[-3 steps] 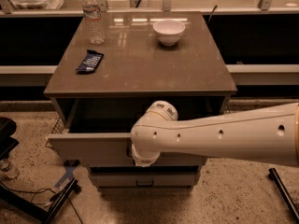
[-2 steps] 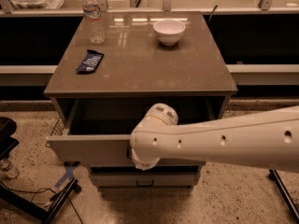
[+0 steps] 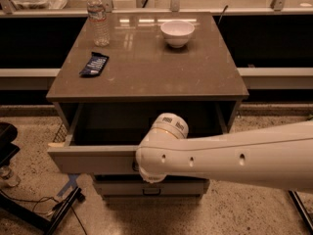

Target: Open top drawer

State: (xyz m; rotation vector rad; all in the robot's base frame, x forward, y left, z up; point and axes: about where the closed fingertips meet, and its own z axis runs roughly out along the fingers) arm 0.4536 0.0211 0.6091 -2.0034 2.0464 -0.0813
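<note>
The top drawer point(image 3: 93, 159) of the grey cabinet stands pulled out toward the camera, and its deep interior point(image 3: 142, 124) shows under the tabletop. My white arm reaches in from the right, and its wrist point(image 3: 159, 153) sits against the middle of the drawer front. My gripper is at the drawer front's centre, hidden behind the wrist. The drawer's handle is hidden too.
On the cabinet top point(image 3: 146, 67) stand a water bottle point(image 3: 98, 16), a white bowl point(image 3: 177, 32) and a dark snack packet point(image 3: 94, 64). A narrower lower drawer point(image 3: 151, 186) is closed below. Black equipment and cables point(image 3: 44, 209) lie on the floor at the left.
The drawer front has come slightly further out toward the camera, with the wrist moving along with it.
</note>
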